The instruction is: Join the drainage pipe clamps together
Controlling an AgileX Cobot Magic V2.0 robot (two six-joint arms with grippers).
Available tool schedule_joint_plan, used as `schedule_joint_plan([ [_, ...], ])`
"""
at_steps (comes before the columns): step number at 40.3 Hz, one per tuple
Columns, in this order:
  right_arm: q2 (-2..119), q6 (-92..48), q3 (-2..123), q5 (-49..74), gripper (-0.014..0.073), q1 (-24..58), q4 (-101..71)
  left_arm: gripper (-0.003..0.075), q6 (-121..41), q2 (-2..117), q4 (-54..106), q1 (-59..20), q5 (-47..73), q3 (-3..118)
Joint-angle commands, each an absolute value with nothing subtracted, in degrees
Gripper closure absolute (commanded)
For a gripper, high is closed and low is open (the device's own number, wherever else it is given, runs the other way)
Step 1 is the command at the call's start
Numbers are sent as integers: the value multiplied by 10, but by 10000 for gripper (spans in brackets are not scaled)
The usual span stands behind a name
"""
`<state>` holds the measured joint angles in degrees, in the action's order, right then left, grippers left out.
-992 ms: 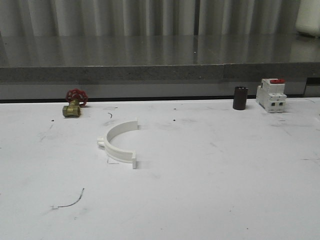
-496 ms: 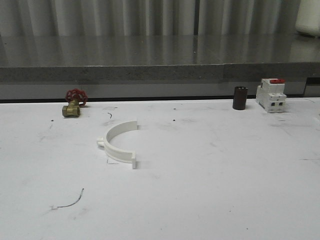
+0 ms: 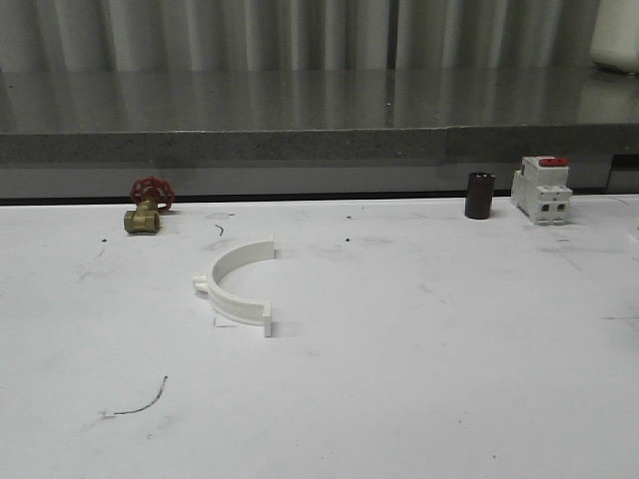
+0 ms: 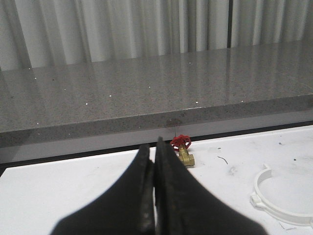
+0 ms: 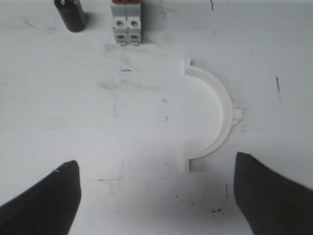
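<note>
One white drainage pipe clamp half (image 3: 232,284) lies left of centre on the white table, open side to the right, tab on its left; the left wrist view has it too (image 4: 279,215). A second clamp half (image 5: 226,110) lies flat in the right wrist view, a little nearer than the breaker, with nothing touching it. My left gripper (image 4: 152,147) is shut, its black fingers pressed together with nothing between them, and it points toward the brass valve. My right gripper (image 5: 155,161) hovers open and wide above the table, empty; the second half's near flange lies just ahead of its gap.
A brass valve with a red handwheel (image 3: 148,207) stands at the back left. A black cylinder (image 3: 479,196) and a white breaker with a red top (image 3: 542,190) stand at the back right. A grey stone ledge (image 3: 319,140) runs behind the table.
</note>
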<state>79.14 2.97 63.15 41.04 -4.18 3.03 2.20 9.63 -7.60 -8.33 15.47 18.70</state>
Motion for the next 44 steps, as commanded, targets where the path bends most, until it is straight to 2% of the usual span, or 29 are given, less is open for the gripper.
schedule_joint_plan([
  [1,844,23,694,426,-57,-66,45,741,22,101,-76,-83,109,202],
  [10,945,-19,756,459,-57,-127,32,741,22,101,-76,-83,109,202],
  [24,1078,-166,849,512,-57,-204,-75,741,22,101,-76,-83,109,202],
  [39,1177,-196,940,551,-56,-212,-94,741,22,101,-76,-83,109,202],
  [44,1191,-196,957,565,8,-212,-94,741,22,101,-76,-83,109,202],
])
